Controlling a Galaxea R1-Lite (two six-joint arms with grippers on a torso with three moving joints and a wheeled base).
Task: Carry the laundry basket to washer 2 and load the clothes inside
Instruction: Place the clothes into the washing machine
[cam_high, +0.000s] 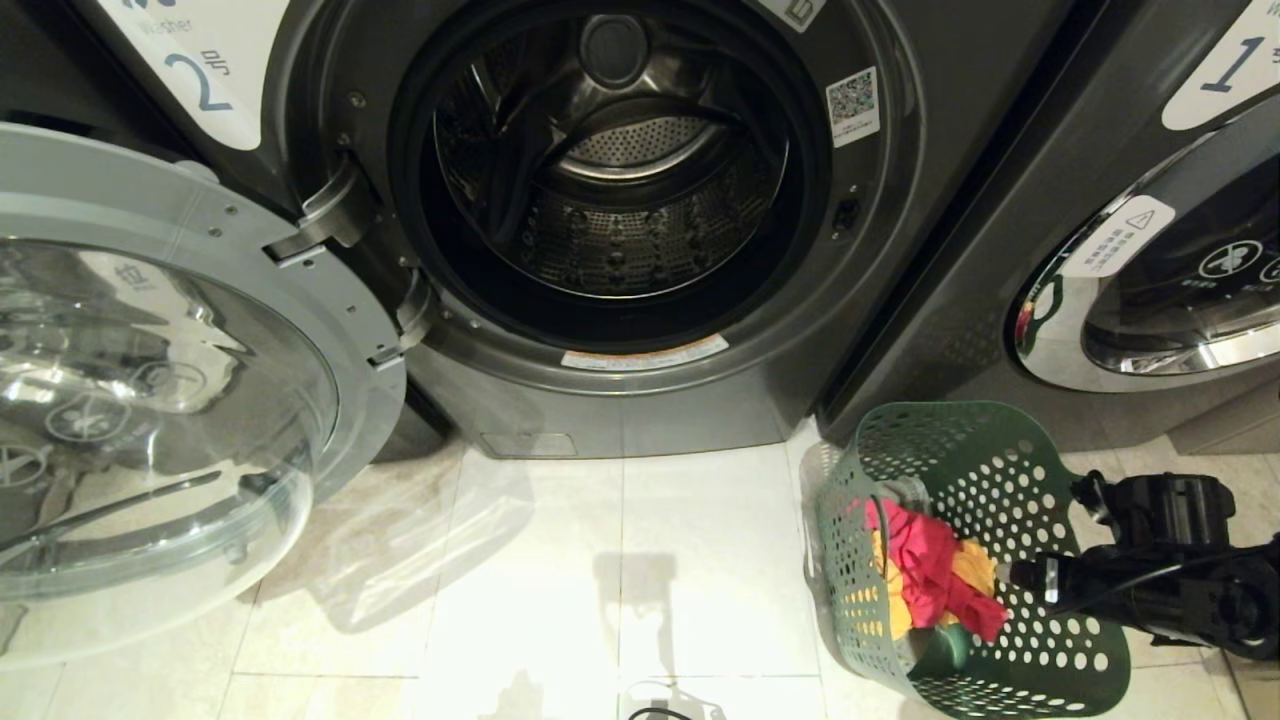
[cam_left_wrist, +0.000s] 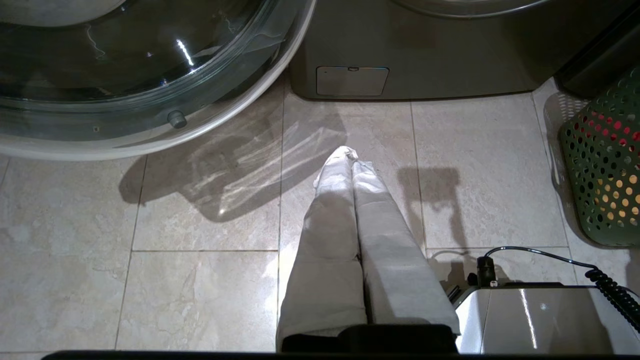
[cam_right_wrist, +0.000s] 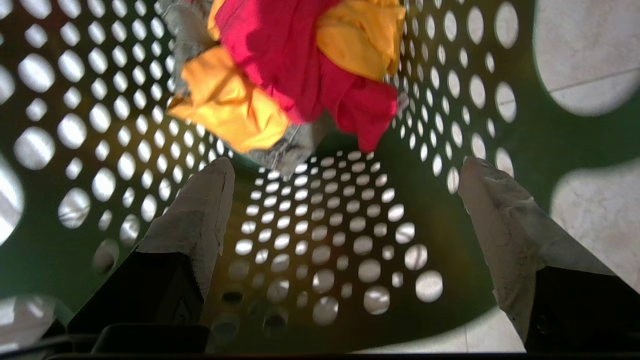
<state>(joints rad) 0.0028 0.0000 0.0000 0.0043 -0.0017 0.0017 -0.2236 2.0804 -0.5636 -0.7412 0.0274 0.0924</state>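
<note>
The green laundry basket (cam_high: 985, 560) stood on the floor right of washer 2 (cam_high: 620, 200), whose door hung open. The right claw (cam_right_wrist: 345, 172) gaped wide inside it, short of the red and yellow clothes (cam_right_wrist: 300, 75). The left claw (cam_left_wrist: 352, 162) was closed.

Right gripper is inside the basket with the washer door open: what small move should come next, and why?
Probably ease the right gripper forward onto the red and yellow clothes and close. Its fingers stand wide open just short of the bundle, nothing is held, and washer 2 has its door open and waits beside the basket.
</note>
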